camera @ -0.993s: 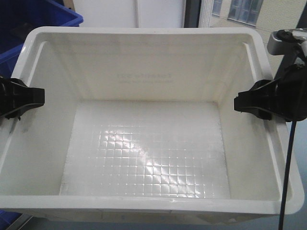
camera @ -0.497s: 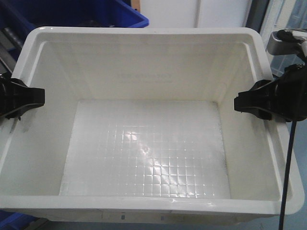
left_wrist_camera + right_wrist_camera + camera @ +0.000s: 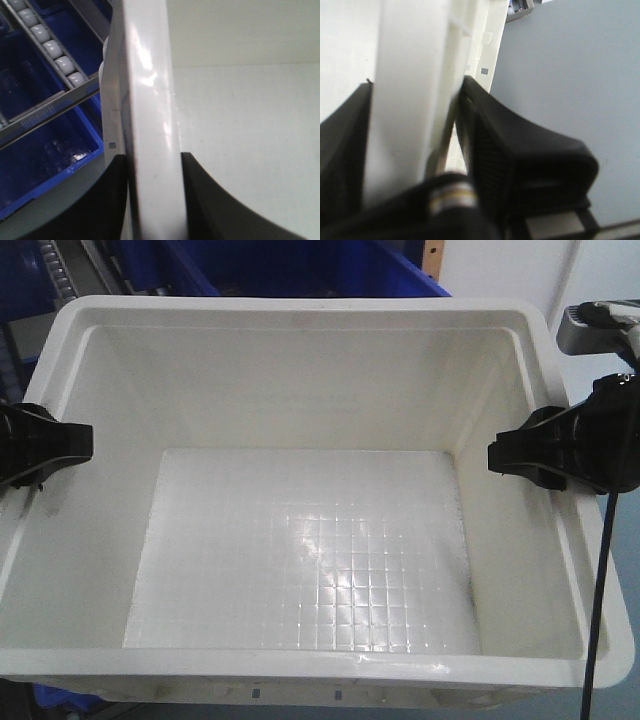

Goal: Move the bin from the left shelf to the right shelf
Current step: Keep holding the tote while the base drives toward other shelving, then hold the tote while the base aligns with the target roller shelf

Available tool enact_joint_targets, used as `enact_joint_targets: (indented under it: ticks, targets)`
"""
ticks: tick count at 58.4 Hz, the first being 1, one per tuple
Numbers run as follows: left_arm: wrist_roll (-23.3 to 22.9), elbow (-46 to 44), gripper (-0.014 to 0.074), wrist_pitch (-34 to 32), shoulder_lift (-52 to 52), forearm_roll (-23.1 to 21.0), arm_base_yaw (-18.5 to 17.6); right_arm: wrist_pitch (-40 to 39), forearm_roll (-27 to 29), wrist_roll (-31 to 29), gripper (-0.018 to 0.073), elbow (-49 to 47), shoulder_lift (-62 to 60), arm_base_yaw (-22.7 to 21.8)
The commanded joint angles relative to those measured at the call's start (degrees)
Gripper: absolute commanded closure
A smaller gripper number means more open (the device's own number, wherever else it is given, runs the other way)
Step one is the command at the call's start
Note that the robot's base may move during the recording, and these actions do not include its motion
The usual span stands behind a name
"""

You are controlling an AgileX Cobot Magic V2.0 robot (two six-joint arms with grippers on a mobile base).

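The white bin (image 3: 300, 370) fills the front view, empty, with its gridded floor showing. My left gripper (image 3: 40, 445) is shut on the left rim and my right gripper (image 3: 530, 455) is shut on the right rim. In the left wrist view the glossy rim (image 3: 150, 100) runs between the two black fingers of the left gripper (image 3: 152, 165), one inside the wall and one outside. The right wrist view shows the right gripper (image 3: 415, 87) pinching the right wall (image 3: 407, 75) the same way. The printed front face is hidden.
Dark blue bins (image 3: 300, 265) sit just behind the white bin's far wall, beside a wooden post (image 3: 432, 260). Below the left rim are a roller rack (image 3: 50, 47) and another blue bin (image 3: 45, 160). Grey floor (image 3: 570, 75) lies beyond the right wall. A black cable (image 3: 600, 590) hangs at right.
The blue bins and the background behind the bin have slid to the right in the front view. The white bin and both grippers keep the same place in the frame.
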Motion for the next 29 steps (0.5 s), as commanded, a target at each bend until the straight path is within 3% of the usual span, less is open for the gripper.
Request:
enact_joint_targets:
  ticks: [1, 29]
  targets:
    - [2.0, -2.3, 0.0596, -6.8, -1.8, -2.3, -0.4, -4.9, 2.3, -1.7, 0.0564, -2.3, -1.6, 0.0]
    - [2.0, -2.3, 0.0596, -6.8, -1.8, -2.3, -0.4, -4.9, 2.3, -1.7, 0.0564, -2.3, -1.6, 0.0]
